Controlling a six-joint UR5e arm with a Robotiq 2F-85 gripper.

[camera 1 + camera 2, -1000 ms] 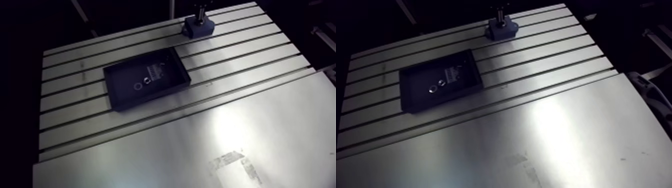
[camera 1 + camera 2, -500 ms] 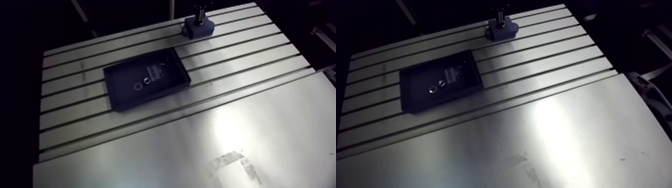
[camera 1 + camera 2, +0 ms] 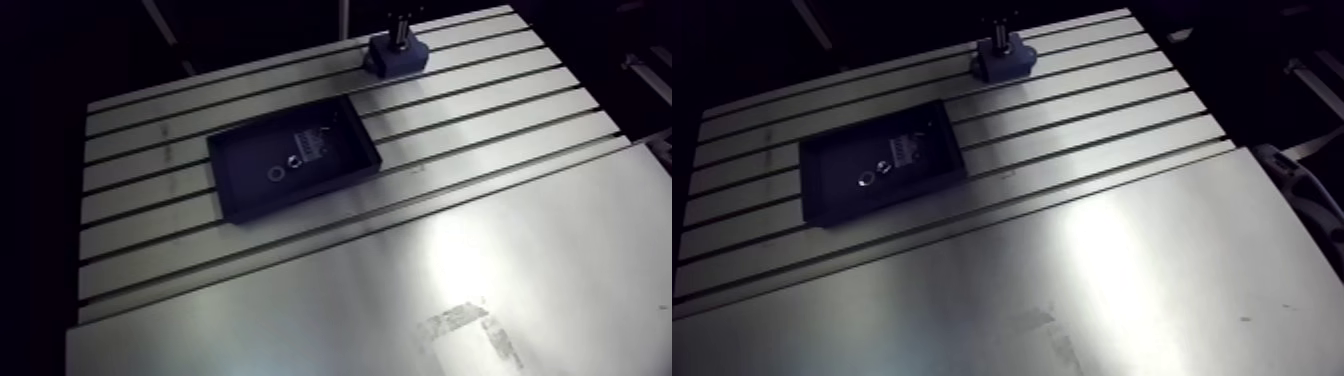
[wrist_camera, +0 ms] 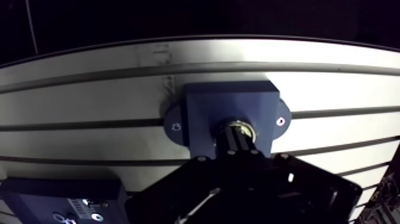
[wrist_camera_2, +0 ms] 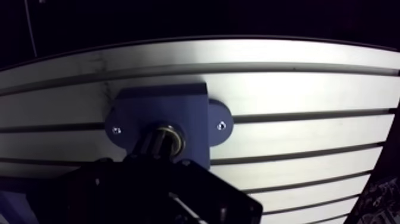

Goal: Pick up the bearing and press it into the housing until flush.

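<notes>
Gripper (image 4: 237, 138) reaches down onto the housing bore. Its tip is a dark mass there, so I cannot tell if it is clamped, together or apart. Slotted aluminium table (image 3: 480, 110) carries everything. Black tray (image 3: 245, 195) sits mid-table with a small spare ring (image 3: 274, 173) in it. Blue housing (image 4: 205, 110) sits at 1 o'clock from the tray. Bearing (image 4: 243, 127) is a brassy ring in the housing bore, at the gripper tip.

Likely handling: small, stiff, dense and smooth, so slippery. Hold across the outer ring and press square, or it may cock.
</notes>
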